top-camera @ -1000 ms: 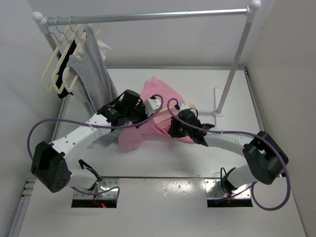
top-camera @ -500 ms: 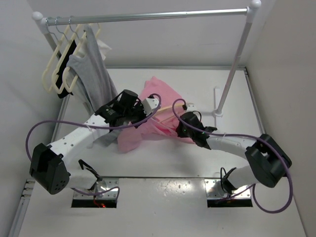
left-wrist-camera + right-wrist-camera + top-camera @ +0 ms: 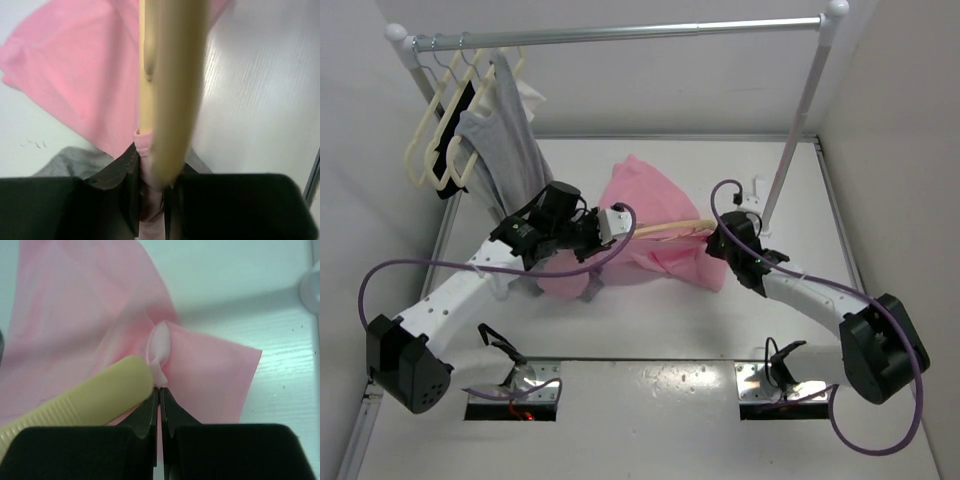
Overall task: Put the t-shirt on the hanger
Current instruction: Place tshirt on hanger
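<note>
The pink t-shirt (image 3: 650,200) lies bunched in the middle of the table. The peach-beige hanger (image 3: 665,229) runs across it between my two grippers, with part of it under the cloth. My left gripper (image 3: 612,224) is shut on the hanger's arm (image 3: 167,75), and a fold of pink cloth (image 3: 75,75) is caught in the jaws with it. On the other side, my right gripper (image 3: 718,238) is shut on a pinch of the t-shirt (image 3: 210,370) at its fingertips (image 3: 159,392). The hanger's rounded end (image 3: 100,390) lies just left of them.
A clothes rack's rail (image 3: 620,33) spans the back, and its right pole (image 3: 798,130) and foot (image 3: 757,205) stand close to my right gripper. Cream hangers (image 3: 430,150), a black garment and a gray garment (image 3: 505,140) hang at the rail's left end. The gray cloth (image 3: 70,162) reaches down beside my left gripper.
My right gripper has shut on the t-shirt and drawn it to the right. My left arm has shifted only a little to the left, and more of the hanger's arm shows between the grippers.
</note>
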You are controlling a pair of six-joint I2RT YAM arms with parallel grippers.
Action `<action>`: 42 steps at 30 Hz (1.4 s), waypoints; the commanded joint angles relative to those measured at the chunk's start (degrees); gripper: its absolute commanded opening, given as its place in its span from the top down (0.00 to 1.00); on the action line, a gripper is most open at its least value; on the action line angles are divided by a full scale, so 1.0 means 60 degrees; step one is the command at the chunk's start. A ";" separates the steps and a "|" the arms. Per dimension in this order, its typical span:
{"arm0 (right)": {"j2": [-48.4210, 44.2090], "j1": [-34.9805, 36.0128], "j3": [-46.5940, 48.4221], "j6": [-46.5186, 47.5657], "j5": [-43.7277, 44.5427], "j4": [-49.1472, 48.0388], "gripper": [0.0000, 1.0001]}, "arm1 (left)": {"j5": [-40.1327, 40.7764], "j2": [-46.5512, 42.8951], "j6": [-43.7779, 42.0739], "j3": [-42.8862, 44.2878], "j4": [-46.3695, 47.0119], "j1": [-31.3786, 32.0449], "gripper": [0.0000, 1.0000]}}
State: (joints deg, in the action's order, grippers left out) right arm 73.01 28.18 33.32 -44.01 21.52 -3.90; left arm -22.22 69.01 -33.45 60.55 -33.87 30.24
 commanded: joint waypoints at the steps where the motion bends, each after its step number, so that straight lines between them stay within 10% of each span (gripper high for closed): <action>1: 0.0413 -0.0989 0.0364 0.0318 0.1088 0.0914 1.00 | -0.0544 -0.0896 -0.1088 0.0074 -0.0668 -0.0206 1.00; 31: -0.1505 -0.1974 -0.0016 0.2896 -0.1168 0.0841 1.00 | 0.1243 0.0553 -0.0811 0.0323 -0.1064 -0.0031 1.00; 35: -0.1096 -0.1973 0.0101 0.3436 -0.3691 0.0563 1.00 | 0.0934 0.0553 -0.0534 0.0498 -0.1064 -0.0030 1.00; 39: -0.0028 -0.1695 0.0335 0.3703 -0.5490 0.0649 0.21 | 0.0745 0.0553 -0.0300 0.0498 -0.1167 -0.0030 1.00; 42: 0.0077 -0.1271 0.0205 0.3047 -0.5535 0.0402 0.06 | 0.0656 0.0553 -0.0007 0.0498 -0.1167 -0.0030 1.00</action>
State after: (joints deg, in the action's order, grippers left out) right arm 73.34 18.55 33.34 -23.90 -5.61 1.30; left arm -16.12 72.93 -35.90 61.12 -41.23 29.65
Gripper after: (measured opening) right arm 0.929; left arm 0.218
